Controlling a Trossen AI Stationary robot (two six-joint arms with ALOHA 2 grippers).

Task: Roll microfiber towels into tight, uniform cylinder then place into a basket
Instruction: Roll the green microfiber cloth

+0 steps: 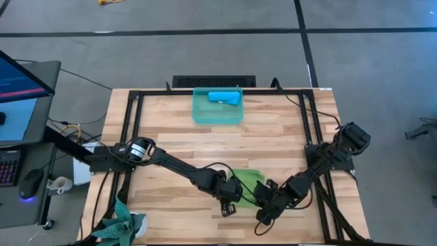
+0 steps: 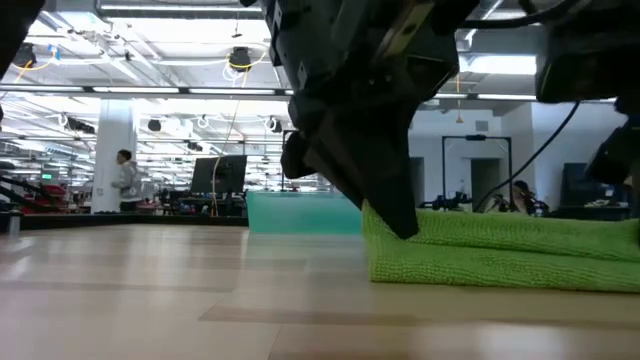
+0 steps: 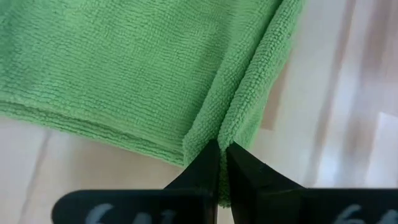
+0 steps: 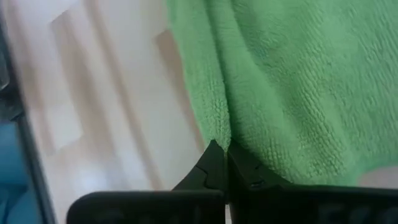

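Observation:
The lime green towel [image 1: 250, 182] lies folded in layers on the table near its front edge; the low view [image 2: 500, 250] shows it resting flat. My left gripper [image 1: 232, 194] is at its left end and my right gripper [image 1: 265, 199] at its near right part, both shut on the cloth. The sky-blue towel [image 1: 224, 98] lies rolled up inside the teal see-through basket [image 1: 199, 113], which stands at the table's far middle. My left gripper [image 3: 222, 152] pinches a raised fold of the green towel [image 3: 225, 124] between its two fingers, at a corner beside the towel's side edge. The fingers slant down from the table's left [image 2: 395, 215]. The towel stays lying on the table. My right gripper [image 4: 219, 152] pinches a ridge of the green towel at its edge [image 4: 219, 127] between its two fingers. One layer or several, I cannot tell. The cloth beyond the fingers lies on the table.
A black frame [image 1: 133, 137] runs along the table's left, far and right sides. A small green plant [image 1: 123, 225] stands at the near left corner. Bare wood [image 1: 205, 147] lies between the basket and the green towel. A desk with a monitor [image 1: 20, 82] stands left of the table.

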